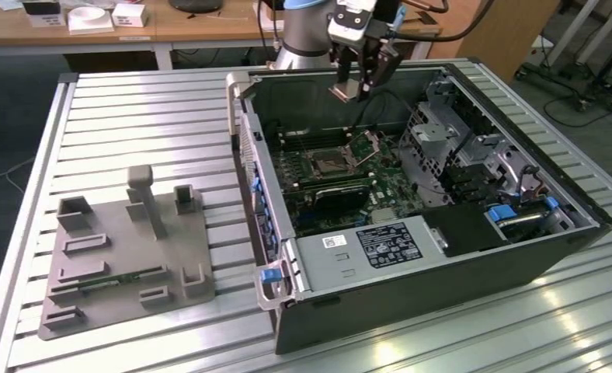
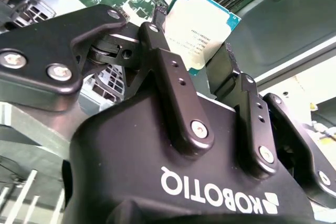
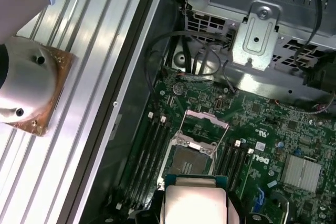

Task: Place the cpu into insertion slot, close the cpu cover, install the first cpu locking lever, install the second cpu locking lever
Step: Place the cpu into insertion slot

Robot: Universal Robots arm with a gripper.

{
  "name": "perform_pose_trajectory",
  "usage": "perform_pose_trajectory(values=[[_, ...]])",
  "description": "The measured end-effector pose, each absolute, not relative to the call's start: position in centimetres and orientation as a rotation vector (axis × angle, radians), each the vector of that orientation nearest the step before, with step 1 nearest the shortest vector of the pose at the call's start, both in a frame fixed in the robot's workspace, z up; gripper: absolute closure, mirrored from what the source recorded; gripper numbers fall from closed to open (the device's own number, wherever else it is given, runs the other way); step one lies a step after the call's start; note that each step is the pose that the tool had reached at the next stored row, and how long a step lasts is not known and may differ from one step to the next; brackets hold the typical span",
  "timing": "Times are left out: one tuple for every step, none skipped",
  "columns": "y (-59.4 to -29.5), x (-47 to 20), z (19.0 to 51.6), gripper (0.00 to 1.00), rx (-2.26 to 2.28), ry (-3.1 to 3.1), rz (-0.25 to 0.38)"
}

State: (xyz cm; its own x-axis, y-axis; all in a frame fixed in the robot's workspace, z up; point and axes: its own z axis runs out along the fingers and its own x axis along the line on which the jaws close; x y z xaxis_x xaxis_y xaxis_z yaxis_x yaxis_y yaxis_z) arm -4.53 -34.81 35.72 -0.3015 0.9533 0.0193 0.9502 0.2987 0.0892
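Black links of the gripper (image 2: 190,43) sat closest in the second wrist view, the jaws pinching the cpu (image 2: 202,20) by two opposite edges, its pale metal top towards the lens. From the exterior view, the gripper hung above the open computer case (image 1: 410,311), well clear of the green motherboard (image 1: 389,183). Below the held chip in the first wrist view, the insertion slot (image 3: 188,162) lay bare between rows of memory slots (image 3: 149,148), with the cpu cover (image 3: 205,116) swung up off it. A grey fixture (image 1: 119,256) rested on the slatted table (image 1: 140,116) beside the case.
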Motion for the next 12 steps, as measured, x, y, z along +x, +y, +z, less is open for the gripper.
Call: perform_pose_trajectory(values=[[-34.81,-4.54,35.70,0.46,1.842,2.495,0.129],[-34.81,-4.55,35.70,0.46,1.848,2.491,0.129],[-34.81,-4.55,35.69,0.46,1.851,2.488,0.129],[-34.81,-4.55,35.69,0.46,1.852,2.488,0.129],[-34.81,-4.55,35.68,0.46,1.852,2.487,0.129],[-34.81,-4.55,35.68,0.46,1.852,2.487,0.129],[-34.81,-4.55,35.68,0.46,1.852,2.487,0.129],[-34.81,-4.55,35.68,0.46,1.852,2.487,0.129],[-34.81,-4.55,35.68,0.46,1.852,2.487,0.129],[-34.81,-4.55,35.68,0.46,1.852,2.487,0.129],[-34.81,-4.55,35.68,0.46,1.852,2.487,0.129],[-34.81,-4.55,35.68,0.46,1.852,2.487,0.129]])
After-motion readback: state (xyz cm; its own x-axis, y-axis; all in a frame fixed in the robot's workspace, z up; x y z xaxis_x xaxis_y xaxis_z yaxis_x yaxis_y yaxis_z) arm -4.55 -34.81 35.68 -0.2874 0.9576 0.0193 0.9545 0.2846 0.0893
